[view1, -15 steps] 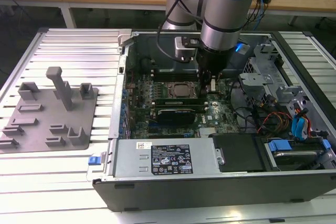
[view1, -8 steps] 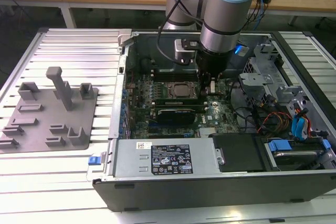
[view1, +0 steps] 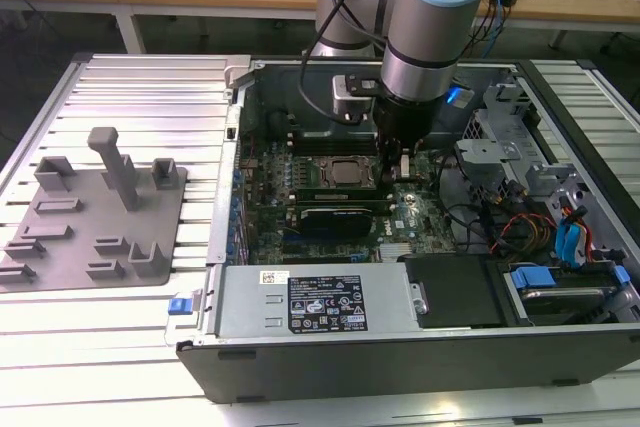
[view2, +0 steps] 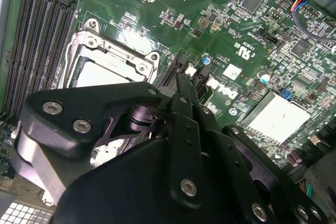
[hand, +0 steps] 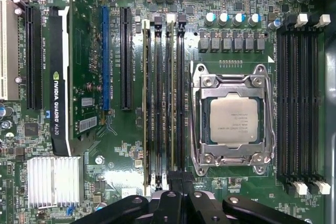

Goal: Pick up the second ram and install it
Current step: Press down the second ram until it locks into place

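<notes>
In the first wrist view two thin ram sticks stand edge-up in the slot bank beside the CPU socket [hand: 233, 119]. One is in the slot near the socket [hand: 172, 98] and the other is in the outer slot [hand: 145, 98]; I cannot tell which is the second ram. My gripper [hand: 176, 179] is shut, its tips together over the end of the stick near the socket. The second wrist view shows the black fingers [view2: 182, 90] closed just above the board. In the exterior view the gripper [view1: 400, 162] reaches down into the open computer case.
A black graphics card [hand: 58, 77] and a finned heatsink [hand: 52, 181] lie on the far side of the slots from the socket. Another slot bank [hand: 299, 103] sits beyond the socket. The power supply [view1: 320, 302], drive cages [view1: 560, 247] and a grey fixture [view1: 100, 207] surround the work area.
</notes>
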### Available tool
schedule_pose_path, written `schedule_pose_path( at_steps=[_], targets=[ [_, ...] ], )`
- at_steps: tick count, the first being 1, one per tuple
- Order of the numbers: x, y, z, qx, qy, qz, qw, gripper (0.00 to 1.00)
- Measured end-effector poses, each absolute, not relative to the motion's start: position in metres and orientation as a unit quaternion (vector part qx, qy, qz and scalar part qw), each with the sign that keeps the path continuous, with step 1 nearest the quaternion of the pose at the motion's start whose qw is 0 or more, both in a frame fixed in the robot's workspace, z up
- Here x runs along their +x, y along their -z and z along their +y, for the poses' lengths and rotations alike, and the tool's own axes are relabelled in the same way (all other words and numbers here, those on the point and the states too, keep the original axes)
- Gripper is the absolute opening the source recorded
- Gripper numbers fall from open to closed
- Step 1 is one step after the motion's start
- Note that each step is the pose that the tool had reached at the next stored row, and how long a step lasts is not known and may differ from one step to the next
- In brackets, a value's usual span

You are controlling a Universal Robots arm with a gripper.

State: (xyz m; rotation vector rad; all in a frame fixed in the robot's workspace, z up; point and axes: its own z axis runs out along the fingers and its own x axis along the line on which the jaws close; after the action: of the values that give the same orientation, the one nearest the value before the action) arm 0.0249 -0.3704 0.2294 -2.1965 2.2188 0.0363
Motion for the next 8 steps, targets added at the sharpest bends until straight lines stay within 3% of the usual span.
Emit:
schedule_pose_path(
  at_steps=[8],
  targets=[
    [0.025,-0.247,-0.37,-0.703,-0.012,0.711,0.01,0.08]
  ],
)
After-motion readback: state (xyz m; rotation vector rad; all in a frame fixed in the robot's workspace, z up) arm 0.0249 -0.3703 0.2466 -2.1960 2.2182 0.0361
